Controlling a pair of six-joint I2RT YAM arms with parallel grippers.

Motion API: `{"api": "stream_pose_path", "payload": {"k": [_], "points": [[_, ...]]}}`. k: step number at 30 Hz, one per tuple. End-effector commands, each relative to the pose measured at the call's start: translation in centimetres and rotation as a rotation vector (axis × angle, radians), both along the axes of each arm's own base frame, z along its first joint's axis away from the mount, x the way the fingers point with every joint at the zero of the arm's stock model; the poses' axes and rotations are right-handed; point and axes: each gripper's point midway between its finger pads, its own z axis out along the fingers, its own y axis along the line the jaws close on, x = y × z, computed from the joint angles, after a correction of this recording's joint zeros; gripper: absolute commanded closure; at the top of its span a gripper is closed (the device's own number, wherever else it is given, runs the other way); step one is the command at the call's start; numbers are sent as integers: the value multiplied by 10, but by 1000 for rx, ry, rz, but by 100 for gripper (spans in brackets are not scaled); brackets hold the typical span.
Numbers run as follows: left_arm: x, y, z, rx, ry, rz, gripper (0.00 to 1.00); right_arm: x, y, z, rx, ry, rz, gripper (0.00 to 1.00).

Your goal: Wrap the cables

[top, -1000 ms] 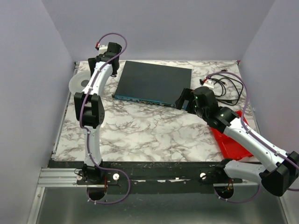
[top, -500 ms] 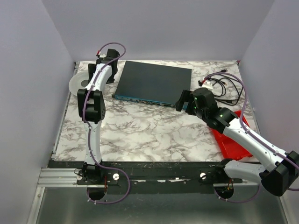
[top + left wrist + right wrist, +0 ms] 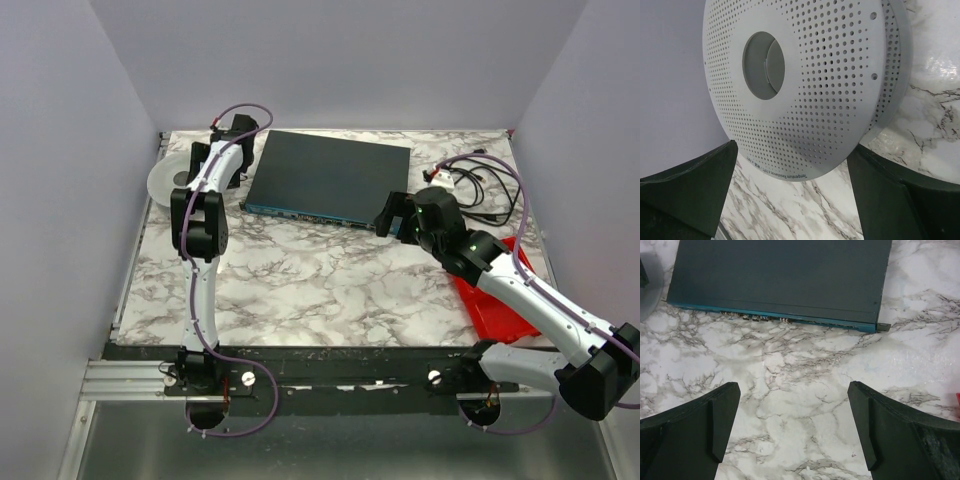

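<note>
The thin white wire does not show in any view. A grey perforated spool disc (image 3: 163, 181) lies at the back left of the marble table (image 3: 320, 280). In the left wrist view the disc (image 3: 805, 85) fills the frame, close ahead of my left gripper (image 3: 790, 200). That gripper is open and empty, and its fingers stand apart on either side of the disc's near rim. In the top view my left gripper (image 3: 207, 160) sits by the disc. My right gripper (image 3: 393, 212) is open and empty over bare marble (image 3: 792, 430), just in front of the dark flat box (image 3: 780, 275).
The dark flat box (image 3: 330, 175) lies at the back middle. Thicker black cords with black plugs lie at the back right. A red tray (image 3: 490, 290) sits under the right arm. Walls close in the left, right and back sides.
The left arm's wrist has swung down and in toward the disc at the back left. The right gripper has not moved, staying open.
</note>
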Motion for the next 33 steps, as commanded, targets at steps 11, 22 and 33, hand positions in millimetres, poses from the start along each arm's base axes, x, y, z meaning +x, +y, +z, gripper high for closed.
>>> {"api": "stream_pose_path", "payload": {"k": [11,22,33], "points": [[-1,24,-3,120,55,-2,40,4,0,-8,-3,-20,-2,0],[-1,22,4,80,29,-3,84,3,-1,-13,1,-18,-11,0],[-6,-8,56,52,-87,-34,100,2,-4,-13,15,-30,-29,0]]}}
